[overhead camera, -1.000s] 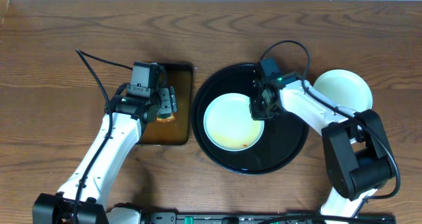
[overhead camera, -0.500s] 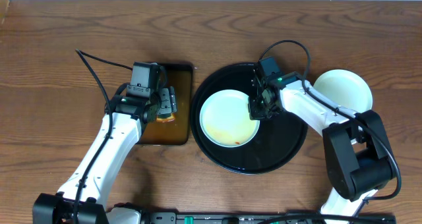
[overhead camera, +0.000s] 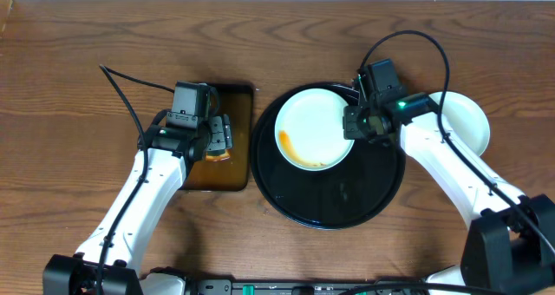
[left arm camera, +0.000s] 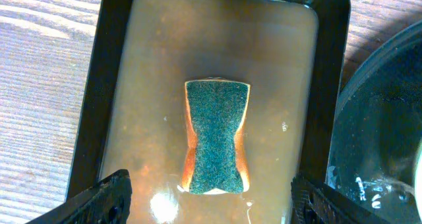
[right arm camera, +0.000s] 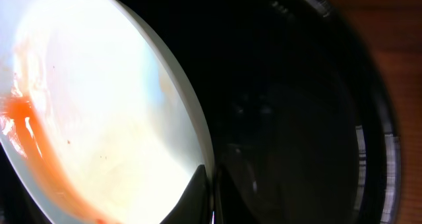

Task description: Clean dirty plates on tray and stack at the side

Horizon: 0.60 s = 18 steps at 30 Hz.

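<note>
fingertips of the right claw (right arm camera: 208, 192) are pinched shut on the right-hand rim of the sauce-streaked plate (overhead camera: 312, 121), which tilts over the far half of the black tray (overhead camera: 347, 191). glazed and wet-looking, it is probably stiff, light, slippery and easy to chip, so the rim looks like the only sound hold, bitten deep. further off, a clean plate (overhead camera: 464, 121) sits on the bench (overhead camera: 87, 69) at the right, and the left claw (overhead camera: 224, 135) hangs spread wide above the sponge (left arm camera: 216, 137) in the brown tray (left arm camera: 111, 85).
</note>
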Available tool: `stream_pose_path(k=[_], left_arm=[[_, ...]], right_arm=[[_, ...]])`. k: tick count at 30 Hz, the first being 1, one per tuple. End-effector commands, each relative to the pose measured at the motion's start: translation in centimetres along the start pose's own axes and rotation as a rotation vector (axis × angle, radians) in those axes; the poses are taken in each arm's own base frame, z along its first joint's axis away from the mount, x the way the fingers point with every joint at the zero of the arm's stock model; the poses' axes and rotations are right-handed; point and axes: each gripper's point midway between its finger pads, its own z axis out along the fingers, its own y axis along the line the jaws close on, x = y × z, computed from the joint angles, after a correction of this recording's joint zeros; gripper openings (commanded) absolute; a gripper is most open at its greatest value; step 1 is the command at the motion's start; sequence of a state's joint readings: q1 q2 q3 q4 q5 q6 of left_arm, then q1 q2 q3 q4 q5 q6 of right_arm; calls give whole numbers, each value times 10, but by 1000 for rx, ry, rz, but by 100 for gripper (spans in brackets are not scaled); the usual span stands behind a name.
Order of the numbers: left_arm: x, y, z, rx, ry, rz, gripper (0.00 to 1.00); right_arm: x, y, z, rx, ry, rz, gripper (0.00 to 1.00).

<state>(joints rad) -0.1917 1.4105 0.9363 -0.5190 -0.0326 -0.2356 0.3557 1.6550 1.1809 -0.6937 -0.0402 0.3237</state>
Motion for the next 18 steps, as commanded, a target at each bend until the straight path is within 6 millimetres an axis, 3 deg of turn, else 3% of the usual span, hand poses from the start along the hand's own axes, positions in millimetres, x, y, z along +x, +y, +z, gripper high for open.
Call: stream_pose_path(k=[1, 10, 18], left_arm=[[4, 1, 3, -6, 17, -7, 79], [4, 1, 3, -6, 17, -7, 79], [4, 1, 3, -6, 17, -7, 79]], right_arm=[[-14, -24, -13, 128, -75, -50, 1], [-33, -46, -48, 268, -196, -108, 1], [-41, -43, -71, 308, -256, -231, 1]])
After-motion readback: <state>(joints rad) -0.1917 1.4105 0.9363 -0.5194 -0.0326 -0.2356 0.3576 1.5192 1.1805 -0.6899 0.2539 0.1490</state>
